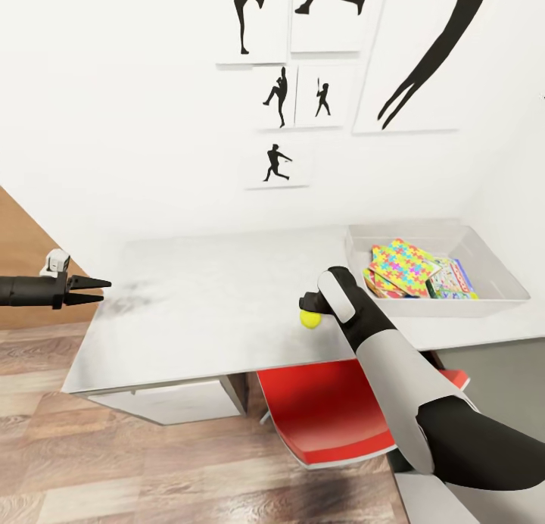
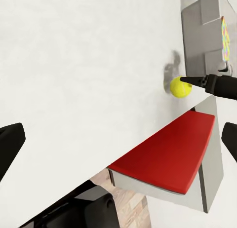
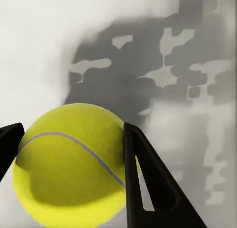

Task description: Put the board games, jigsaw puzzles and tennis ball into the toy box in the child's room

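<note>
1. In the head view we see the box (image 1: 496, 270) at the far right end of the table (image 1: 204, 297), against the wall. At least one puzzle (image 1: 405, 266) already lies in it, with what looks like a second under it, and one game (image 1: 453, 280) beside them near the box's front wall.

2. We cannot make out further games in the box, so we judge that up to two may remain to be fetched. The bed does not show here.

3. The ball (image 1: 309, 319) is near the table's front edge, a short way left of the box. The right gripper (image 1: 310, 310) is at it. In the right wrist view the ball (image 3: 74, 164) sits between the two dark fingers (image 3: 148, 183), which flank it on either side. The jaws look closed around the ball, though we cannot tell whether it has left the tabletop.

4. The left gripper (image 1: 94, 291) hangs off the table's left end with its jaws apart and nothing between them. Its wrist view looks along the tabletop to the ball (image 2: 180, 87) and the right gripper's tip.

5. Our judgement: the puzzles and one game are in, the ball is the step in hand, and it needs only a short carry right over the box rim.

6. A red chair (image 1: 333, 414) is tucked under the table's front edge, below the right arm.
</note>
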